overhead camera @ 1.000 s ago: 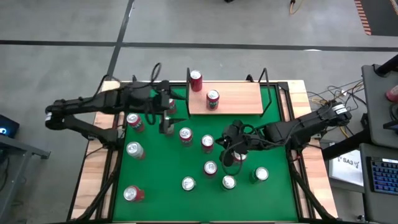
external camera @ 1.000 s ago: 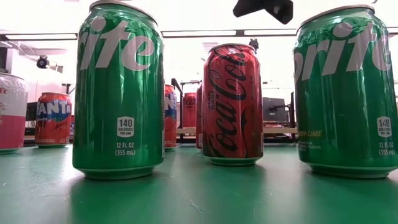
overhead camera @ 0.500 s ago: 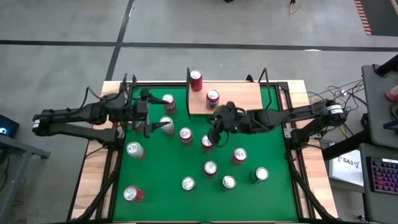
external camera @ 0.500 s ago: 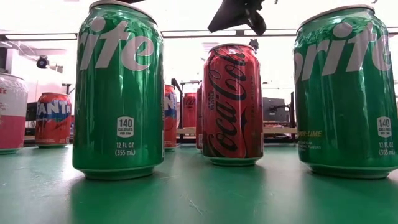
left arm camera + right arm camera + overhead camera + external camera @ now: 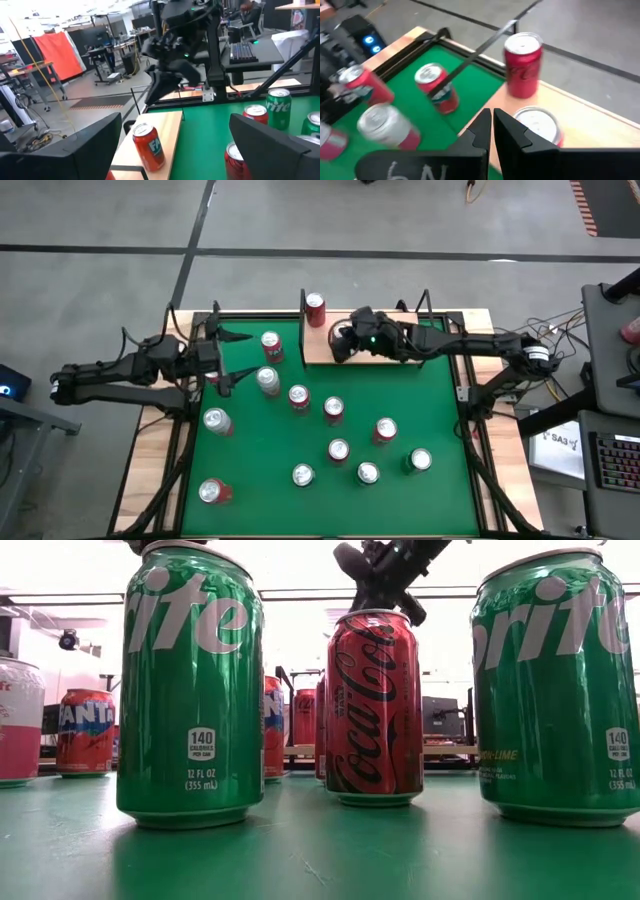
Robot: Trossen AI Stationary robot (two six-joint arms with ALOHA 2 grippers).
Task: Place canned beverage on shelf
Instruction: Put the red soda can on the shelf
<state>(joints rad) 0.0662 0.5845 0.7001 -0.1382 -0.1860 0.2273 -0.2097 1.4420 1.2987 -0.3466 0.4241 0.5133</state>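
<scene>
The shelf (image 5: 385, 338), a tan board with black uprights, stands at the table's far edge. A red cola can (image 5: 315, 308) stands upright on its left end (image 5: 522, 65). A second can (image 5: 537, 125) stands on the board just beside and below my right gripper (image 5: 340, 345), which hovers shut over the shelf's near left part (image 5: 491, 120), well above the cans (image 5: 385, 580). My left gripper (image 5: 225, 358) stands open and level near the table's far left, nothing between its fingers (image 5: 167, 150). It faces an orange can (image 5: 148, 145).
Several upright cans stand spread over the green felt (image 5: 240, 470), among them two green ones (image 5: 190, 690) close to the near edge and a red one (image 5: 372, 705). Black rails (image 5: 160, 450) border the felt. A desk with a keyboard (image 5: 610, 460) stands to the right.
My right gripper has swung, shut and carrying nothing, from the cans at the table's middle right toward the far edge, and now hangs over the shelf. My left gripper, open, has drawn back toward the table's left edge, away from the cans by the shelf's left end.
</scene>
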